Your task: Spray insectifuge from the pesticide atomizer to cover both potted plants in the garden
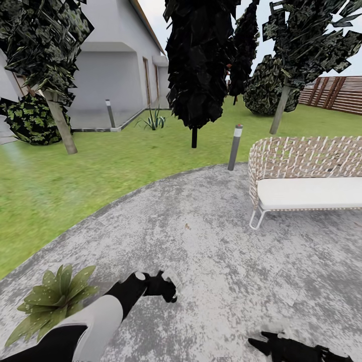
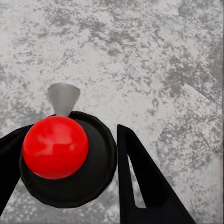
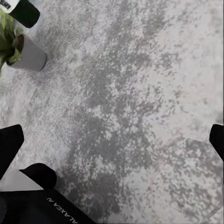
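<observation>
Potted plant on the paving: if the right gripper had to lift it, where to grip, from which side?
Probably the grey pot wall, coming in low from the side. The leaves spread wide over the rim, so a top approach would crush them. The right gripper is open.

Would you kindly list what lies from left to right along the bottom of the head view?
Green-leaved potted plant → left pincer holding the black, red-topped atomizer → right pincer, all over grey paving.
</observation>
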